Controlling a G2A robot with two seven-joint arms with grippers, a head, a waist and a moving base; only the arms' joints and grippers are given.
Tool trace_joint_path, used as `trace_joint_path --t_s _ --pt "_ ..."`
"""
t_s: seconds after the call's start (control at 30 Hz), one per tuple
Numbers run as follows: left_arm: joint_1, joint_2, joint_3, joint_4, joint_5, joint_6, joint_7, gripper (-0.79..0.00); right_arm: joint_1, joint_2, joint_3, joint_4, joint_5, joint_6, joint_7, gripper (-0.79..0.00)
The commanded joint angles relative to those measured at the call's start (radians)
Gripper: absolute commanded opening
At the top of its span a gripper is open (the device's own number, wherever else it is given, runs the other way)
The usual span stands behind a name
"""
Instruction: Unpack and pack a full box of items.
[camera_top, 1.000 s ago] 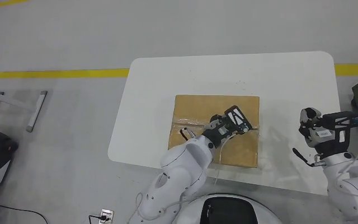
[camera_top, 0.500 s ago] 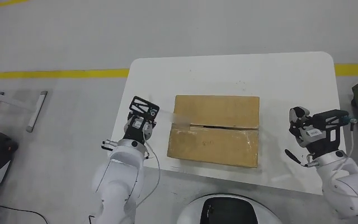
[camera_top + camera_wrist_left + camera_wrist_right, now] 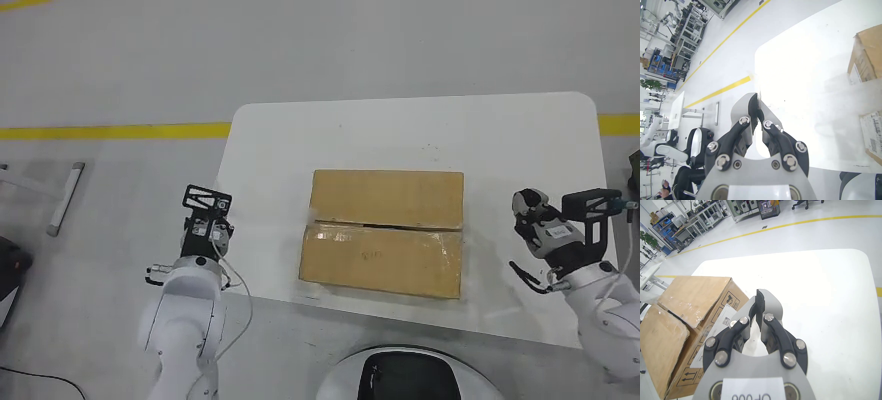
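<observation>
Cardboard box (image 3: 385, 232) sits near the middle of the white table (image 3: 500, 140), a little toward the robot's side. Its long axis runs side to side, from one arm toward the other. The seam (image 3: 385, 226) between its two top flaps follows that same line. From the right wrist view I see the flaps parted slightly, with a dark gap between them.

My left gripper (image 3: 756, 103) is pinched shut just past the table's left edge, with what looks like a strip of clear tape (image 3: 758, 94) caught between the pads. The box lies to its right, well apart, with a short end facing it. My right gripper (image 3: 758, 303) hangs over the table's right end, pads pressed together on nothing, and the box's other short end is off to its left.

The right claw is clearly the nearer one, I'd say, and it is free while the left has tape to shed. I judge the unpacking barely begun. Next comes folding the flaps back, and since they hinge along the long sides, a claw will need to come in over the seam rather than at the ends.
</observation>
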Motion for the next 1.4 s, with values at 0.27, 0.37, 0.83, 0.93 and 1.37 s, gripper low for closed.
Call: trace_joint_path --t_s 0.27,0.37,0.83,0.93,1.37 --pt "-0.028 0.009 -0.082 0.054 -0.031 0.011 -0.006 0.000 0.002 0.000 0.004 0.002 0.000 0.007 0.016 -0.785" --pt "-0.029 0.012 -0.101 0.052 -0.045 0.015 -0.015 0.000 0.002 0.000 0.003 0.001 -0.004 0.012 0.013 -0.785" --pt "-0.008 0.022 -0.186 -0.004 -0.151 0.041 -0.011 0.000 0.012 -0.001 -0.008 0.001 -0.014 0.019 0.013 -0.785" --pt "-0.004 0.023 -0.203 -0.026 -0.188 0.048 0.007 0.000 0.010 -0.002 -0.005 -0.002 -0.004 0.019 0.005 -0.785" --pt "0.000 0.034 -0.264 -0.096 -0.315 0.064 0.092 0.000 -0.008 -0.004 0.003 -0.015 0.053 -0.013 -0.010 -0.785"
